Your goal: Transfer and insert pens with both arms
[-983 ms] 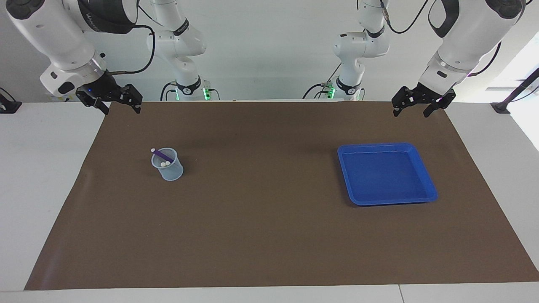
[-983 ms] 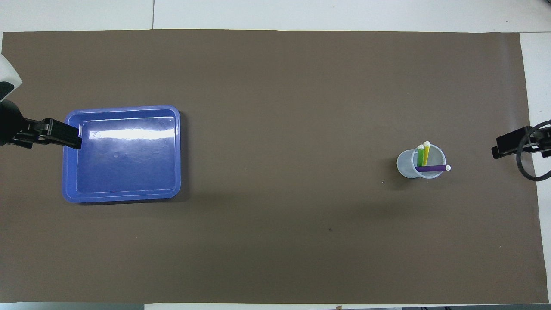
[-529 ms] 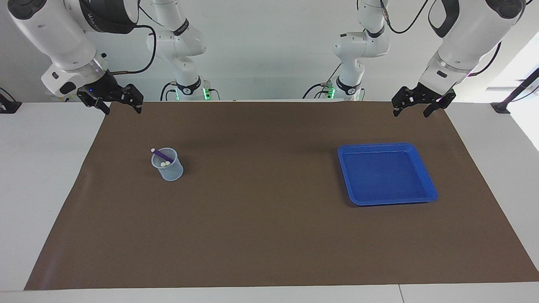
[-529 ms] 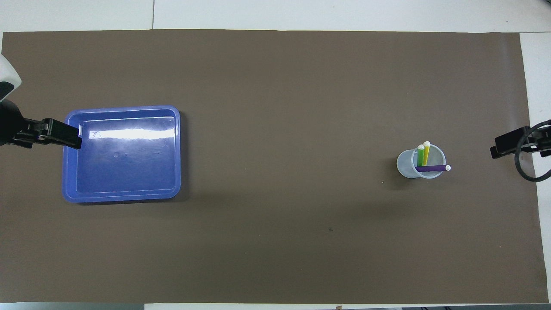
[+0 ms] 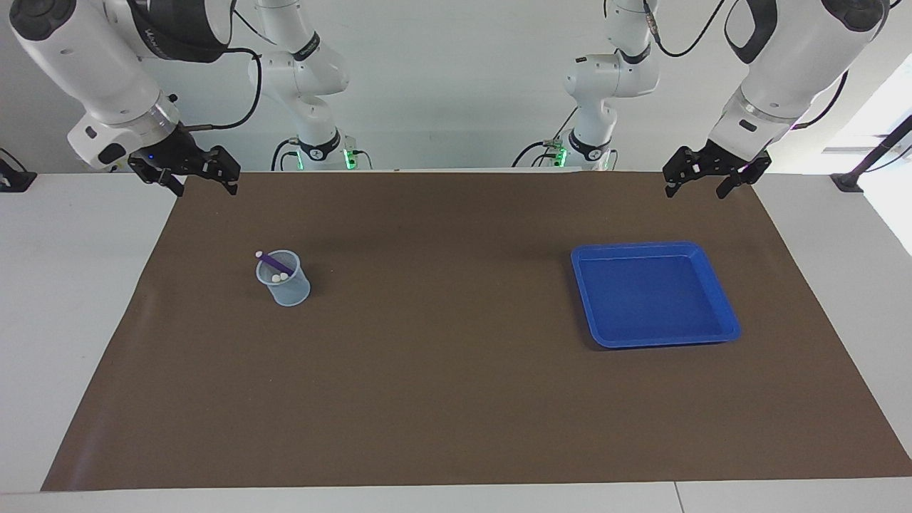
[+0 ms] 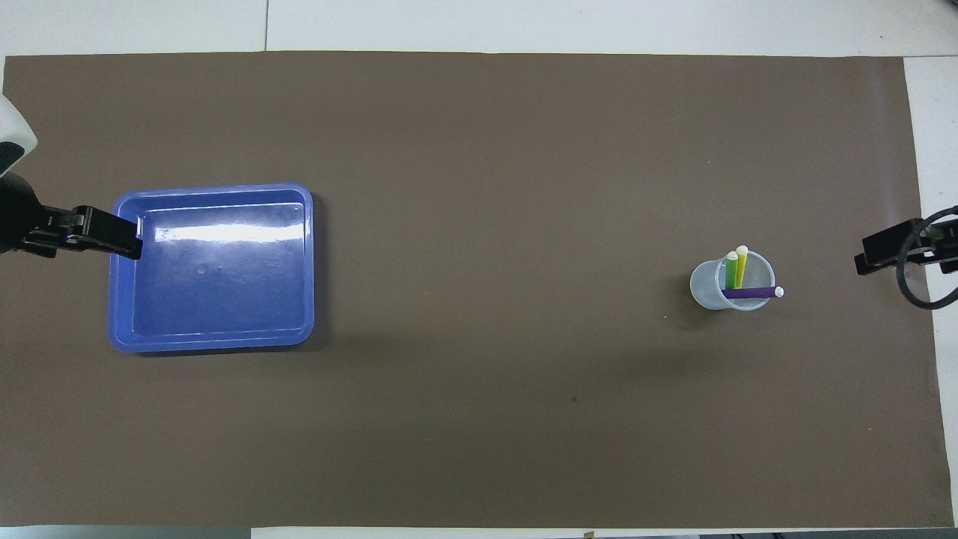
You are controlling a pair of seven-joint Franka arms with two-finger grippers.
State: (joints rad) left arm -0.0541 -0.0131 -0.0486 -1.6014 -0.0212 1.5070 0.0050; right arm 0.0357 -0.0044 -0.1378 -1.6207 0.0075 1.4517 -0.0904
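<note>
purple, yellow and green pens [image 6: 739, 278] all sit in your cup [image 5: 283, 279], tray [image 5: 723, 313] bare, so looks done to me. left tool [image 5: 709, 179] and right tool [image 5: 191, 174] hang released over the counter's robot edge.

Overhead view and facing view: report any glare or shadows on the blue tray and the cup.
Overhead view: a white glare streak crosses the blue tray floor; a faint shadow lies beside the cup. Facing view: no streak on the tray, which casts a thin shadow along its edge.
</note>
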